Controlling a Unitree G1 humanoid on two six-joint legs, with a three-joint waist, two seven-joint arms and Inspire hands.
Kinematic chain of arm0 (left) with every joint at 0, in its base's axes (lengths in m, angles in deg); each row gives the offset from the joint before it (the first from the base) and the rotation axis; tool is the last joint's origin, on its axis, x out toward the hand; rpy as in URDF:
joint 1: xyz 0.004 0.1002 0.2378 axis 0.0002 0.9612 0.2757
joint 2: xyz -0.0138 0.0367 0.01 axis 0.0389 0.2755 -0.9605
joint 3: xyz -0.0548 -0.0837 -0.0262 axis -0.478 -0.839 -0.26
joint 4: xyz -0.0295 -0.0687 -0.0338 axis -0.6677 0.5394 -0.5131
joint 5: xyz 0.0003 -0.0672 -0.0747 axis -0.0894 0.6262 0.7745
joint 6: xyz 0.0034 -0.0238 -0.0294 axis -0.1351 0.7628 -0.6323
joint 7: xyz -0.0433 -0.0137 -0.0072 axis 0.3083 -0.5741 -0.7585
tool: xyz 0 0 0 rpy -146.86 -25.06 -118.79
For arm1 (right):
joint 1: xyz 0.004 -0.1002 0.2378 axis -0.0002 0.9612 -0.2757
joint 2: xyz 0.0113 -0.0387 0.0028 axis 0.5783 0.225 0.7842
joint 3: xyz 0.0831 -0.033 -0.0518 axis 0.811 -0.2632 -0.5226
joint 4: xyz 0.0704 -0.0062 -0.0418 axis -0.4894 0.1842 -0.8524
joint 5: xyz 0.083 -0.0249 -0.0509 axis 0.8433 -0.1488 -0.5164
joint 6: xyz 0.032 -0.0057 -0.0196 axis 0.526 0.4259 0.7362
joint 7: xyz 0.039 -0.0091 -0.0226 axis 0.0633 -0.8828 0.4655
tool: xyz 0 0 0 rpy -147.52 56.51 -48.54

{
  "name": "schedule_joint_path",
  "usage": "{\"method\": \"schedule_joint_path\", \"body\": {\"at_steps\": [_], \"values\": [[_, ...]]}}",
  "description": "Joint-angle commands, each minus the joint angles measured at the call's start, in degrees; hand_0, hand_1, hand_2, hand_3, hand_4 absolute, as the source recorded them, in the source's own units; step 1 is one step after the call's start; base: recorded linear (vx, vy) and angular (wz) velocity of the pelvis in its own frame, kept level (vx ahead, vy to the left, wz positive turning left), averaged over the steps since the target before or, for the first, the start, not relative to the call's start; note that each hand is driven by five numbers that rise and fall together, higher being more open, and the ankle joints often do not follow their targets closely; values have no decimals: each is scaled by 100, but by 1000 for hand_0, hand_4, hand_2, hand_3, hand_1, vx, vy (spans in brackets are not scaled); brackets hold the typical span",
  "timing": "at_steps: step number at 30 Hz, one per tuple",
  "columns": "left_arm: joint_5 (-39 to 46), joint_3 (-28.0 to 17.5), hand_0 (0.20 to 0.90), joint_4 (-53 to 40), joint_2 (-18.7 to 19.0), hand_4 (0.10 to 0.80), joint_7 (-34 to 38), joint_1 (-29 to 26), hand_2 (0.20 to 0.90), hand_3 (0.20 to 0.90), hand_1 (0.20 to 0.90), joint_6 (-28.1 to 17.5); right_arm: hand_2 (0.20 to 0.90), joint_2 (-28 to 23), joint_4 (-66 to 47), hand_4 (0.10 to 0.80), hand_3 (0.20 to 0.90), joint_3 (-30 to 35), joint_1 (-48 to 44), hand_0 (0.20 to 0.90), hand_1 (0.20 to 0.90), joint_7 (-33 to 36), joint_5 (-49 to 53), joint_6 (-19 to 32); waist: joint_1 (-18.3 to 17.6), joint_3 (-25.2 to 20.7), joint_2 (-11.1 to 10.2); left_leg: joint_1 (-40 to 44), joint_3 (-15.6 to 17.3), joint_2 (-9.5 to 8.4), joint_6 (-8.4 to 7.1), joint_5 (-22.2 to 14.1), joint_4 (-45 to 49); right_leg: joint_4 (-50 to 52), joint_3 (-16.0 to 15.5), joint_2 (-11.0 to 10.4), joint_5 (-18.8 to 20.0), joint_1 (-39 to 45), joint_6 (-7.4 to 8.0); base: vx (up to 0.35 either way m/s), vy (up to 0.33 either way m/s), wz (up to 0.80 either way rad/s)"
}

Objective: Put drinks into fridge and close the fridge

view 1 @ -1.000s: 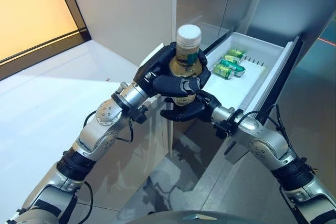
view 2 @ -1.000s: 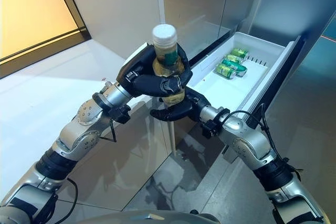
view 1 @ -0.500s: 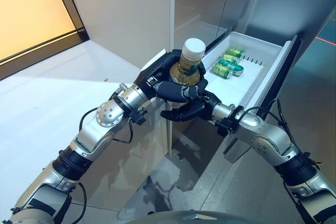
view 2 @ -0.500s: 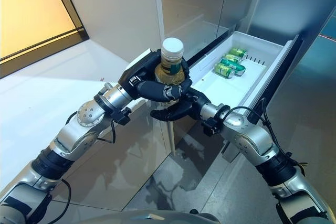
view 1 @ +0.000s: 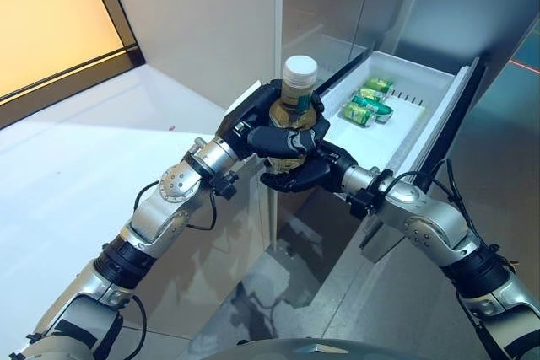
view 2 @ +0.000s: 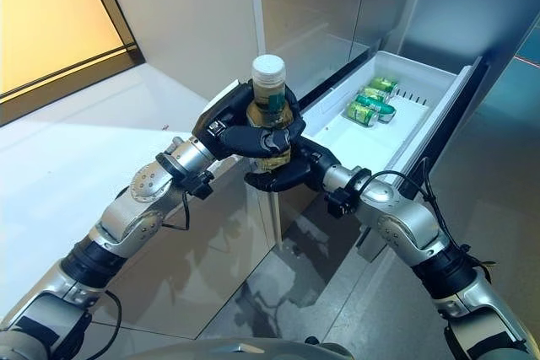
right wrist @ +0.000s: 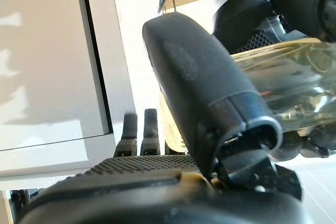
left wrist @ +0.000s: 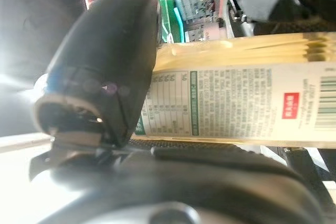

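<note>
**Bottle held in both hands beside the open fridge drawer**

The bottle (view 1: 297, 109) stands upright with its pale cap on top, caught between the two hands. The left hand (view 1: 268, 128) wraps its dark fingers round the bottle's middle, thumb on one side of the label, as its wrist view confirms. The right hand (view 1: 302, 173) cups the bottle from below and the side, fingers curled under its base and thumb lying against the clear lower wall.

Past the hands, on the right hand's side, the white fridge drawer (view 1: 439, 90) is pulled out. Its near half, just beyond the fingers, is bare floor; the green cans (view 1: 366, 102) lie on their sides near the far end. The drawer's near white rim runs close under the hands, and its dark front edge stands well out on the right arm's side. Behind the left hand rises the grey fridge front (view 1: 211, 23), its vertical edge right behind the bottle cap.
</note>
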Motion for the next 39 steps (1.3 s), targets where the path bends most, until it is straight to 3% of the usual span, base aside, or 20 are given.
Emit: {"method": "schedule_joint_path", "body": {"at_steps": [1,22,23,25,39], "values": [[490,-138,300,-41,-489,100,89,-570,300,200,300,-498,300,705,-768,100,200,252,-723,300,300,-223,495,768,27,-494,-208,18,212,-160,231,-339,10,22,-436,-16,365,-147,170,0,0,0],[-592,9,300,202,-170,100,-60,-505,300,200,300,-389,300,610,-605,100,200,251,-803,300,300,-134,484,797,106,-462,-198,19,241,-167,236,-324,10,22,-558,-16,375,-145,187,0,0,0],[-640,29,300,210,-129,100,-82,-525,300,200,300,-409,604,581,-580,454,554,266,-828,604,604,-110,519,816,104,-459,-196,23,244,-163,233,-325,10,22,-557,-19,375,-142,190,0,0,0],[-620,69,300,233,-99,100,-66,-543,300,200,300,-424,900,565,-547,800,900,272,-850,900,900,-64,602,879,102,-461,-195,23,242,-165,228,-323,10,22,-555,-21,375,-139,194,0,0,0],[-584,32,300,272,-186,100,41,-519,300,200,300,-450,900,615,-512,800,900,378,-939,900,900,56,677,924,114,-480,-202,17,262,-154,222,-325,10,22,-595,-27,371,-146,196,0,0,0]]}}
